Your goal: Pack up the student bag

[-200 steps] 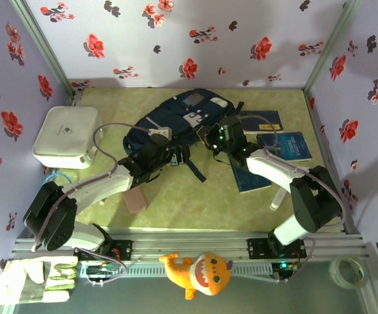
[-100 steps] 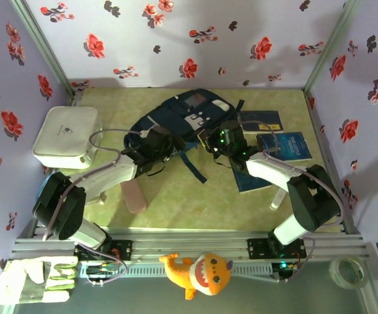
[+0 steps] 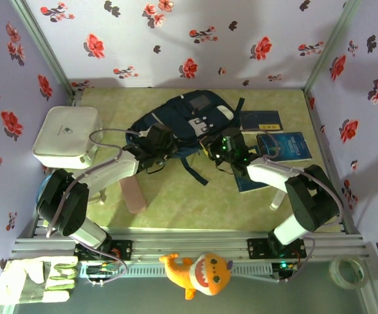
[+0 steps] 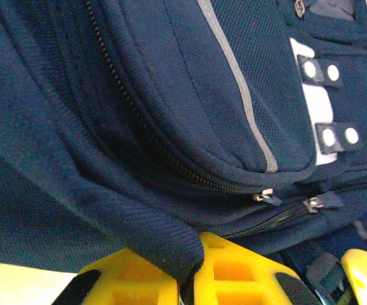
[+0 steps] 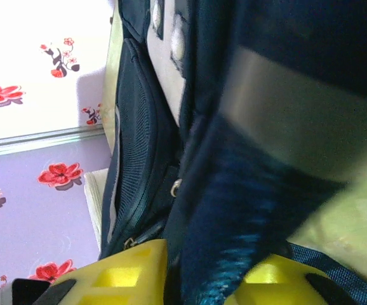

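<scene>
The student bag (image 3: 189, 111), navy with white trim and a grey patch, lies at the back middle of the green table. My left gripper (image 3: 159, 145) is at the bag's near left edge. In the left wrist view this gripper (image 4: 193, 257) is shut on a thick fold of the bag's navy fabric (image 4: 139, 95), just below two zip pulls. My right gripper (image 3: 216, 145) is at the bag's near right edge. Its yellow jaws (image 5: 215, 276) stand parted, with a blurred blue fold of the bag (image 5: 139, 127) between them.
A white rounded box (image 3: 65, 136) sits at the left. Blue books (image 3: 261, 121) (image 3: 286, 145) lie to the right of the bag, and another (image 3: 251, 182) lies under the right arm. A pink flat item (image 3: 135, 194) rests near the left arm, and a white tube (image 3: 275, 198) at the near right.
My left gripper reached forward to the bag and shut on a fold of it. My right jaws have widened. The bag has shifted slightly toward the near right.
</scene>
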Tool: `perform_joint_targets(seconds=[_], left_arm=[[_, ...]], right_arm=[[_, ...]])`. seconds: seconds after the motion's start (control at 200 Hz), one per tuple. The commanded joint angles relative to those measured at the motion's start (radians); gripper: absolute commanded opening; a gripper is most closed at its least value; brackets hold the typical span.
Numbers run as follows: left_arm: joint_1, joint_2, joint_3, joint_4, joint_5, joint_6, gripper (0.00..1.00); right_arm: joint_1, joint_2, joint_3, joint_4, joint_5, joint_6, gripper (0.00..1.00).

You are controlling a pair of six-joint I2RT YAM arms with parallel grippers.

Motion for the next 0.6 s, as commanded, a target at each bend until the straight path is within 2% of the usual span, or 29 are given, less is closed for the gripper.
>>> perform_joint_targets(seconds=[0.0,0.11,0.355,0.485,0.595], left_arm=[[0.023,-0.03,0.043,-0.003,-0.04,0.03,0.03],[0.023,-0.043,0.058,0.0,-0.016,0.04,0.03],[0.023,-0.054,0.082,0.004,0.002,0.048,0.01],[0.024,-0.065,0.078,0.002,0.001,0.055,0.01],[0.028,-0.078,0.068,0.001,0.001,0.065,0.02]], right_arm=[[-0.028,-0.029,-0.031,0.065,0.011,0.012,0.37],[-0.041,-0.033,-0.062,0.087,0.013,0.039,0.5],[-0.049,0.003,-0.114,0.146,0.031,0.131,0.6],[-0.063,0.043,-0.086,0.174,0.016,0.143,0.57],[-0.067,0.08,-0.049,0.187,0.007,0.127,0.36]])
